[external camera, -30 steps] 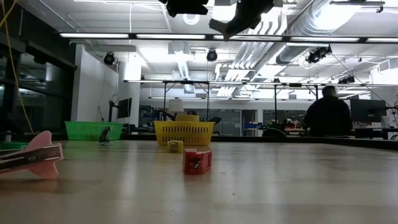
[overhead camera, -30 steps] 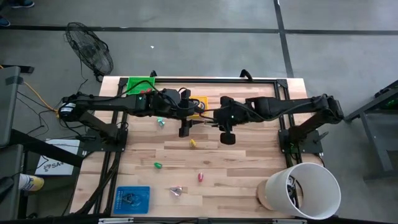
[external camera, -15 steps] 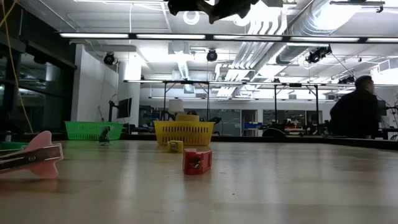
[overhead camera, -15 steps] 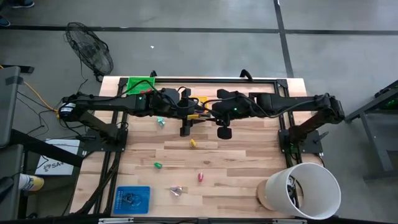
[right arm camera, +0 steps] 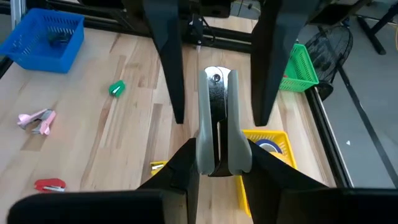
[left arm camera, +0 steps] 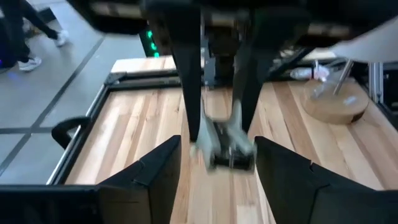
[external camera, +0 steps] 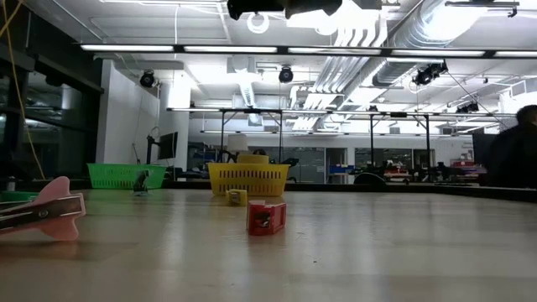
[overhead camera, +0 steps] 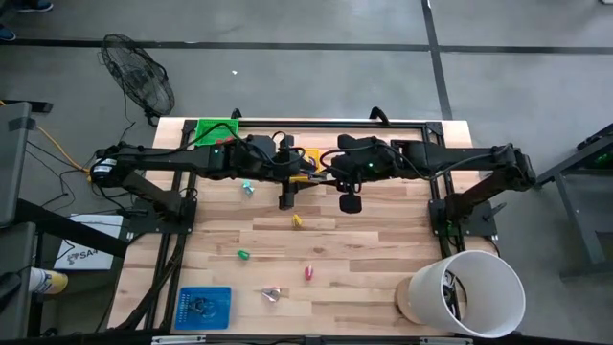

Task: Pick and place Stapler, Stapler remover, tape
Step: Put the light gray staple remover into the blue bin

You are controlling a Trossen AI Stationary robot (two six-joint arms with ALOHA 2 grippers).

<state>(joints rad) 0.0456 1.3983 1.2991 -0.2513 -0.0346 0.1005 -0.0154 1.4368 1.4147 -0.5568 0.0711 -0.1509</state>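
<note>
Both arms reach in level from the table's two sides and meet nose to nose over the back middle of the table.

- Left arm: stretched out from the left edge, wrist just in front of the yellow basket.
- Right arm: stretched out from the right edge toward the left arm, forearm parallel to the back rail.
- Low view: only the dark undersides of both wrists show at the top edge, well above the tabletop.

Right gripper: fingers pressed onto a grey-and-chrome stapler remover, which sticks out forward past the fingertips, riveted end farthest out. It hangs in the air, clear of the table.

Left gripper: fingers spread. In the right wrist view they stand one on each side of the stapler remover, with a gap on both sides and no contact seen.

Tape: a dark ring lies in the yellow basket, below the two grippers.

Other items:
- blue basket at the front left corner; a dark item sits inside, and I cannot tell what it is
- green basket at the back left
- white bucket at the front right
- loose on the boards: yellow piece, green piece, red piece
</note>
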